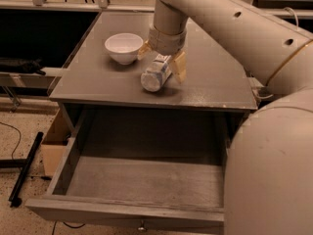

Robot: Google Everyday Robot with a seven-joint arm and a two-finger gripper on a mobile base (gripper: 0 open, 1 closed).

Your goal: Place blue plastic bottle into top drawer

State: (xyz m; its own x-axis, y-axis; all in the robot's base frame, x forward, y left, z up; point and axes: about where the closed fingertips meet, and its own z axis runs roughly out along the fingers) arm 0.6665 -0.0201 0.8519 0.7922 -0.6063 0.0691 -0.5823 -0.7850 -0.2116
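Observation:
The blue plastic bottle [154, 75] lies on its side on the grey table top [98, 82], just right of the white bowl. My gripper [162, 58] points down over the bottle's far end. Its two yellowish fingers [179, 65] stand spread, one on each side of the bottle, and the bottle rests on the table. The top drawer [132, 214] is pulled out wide below the table's front edge. Its inside is bare, and the small knob [142, 226] shows on its front.
A white bowl [123, 47] stands on the table left of the gripper. A cardboard box [51, 148] sits on the floor left of the drawer, with a black rod [25, 168] beside it. My arm's bulky shell [274, 170] fills the right side.

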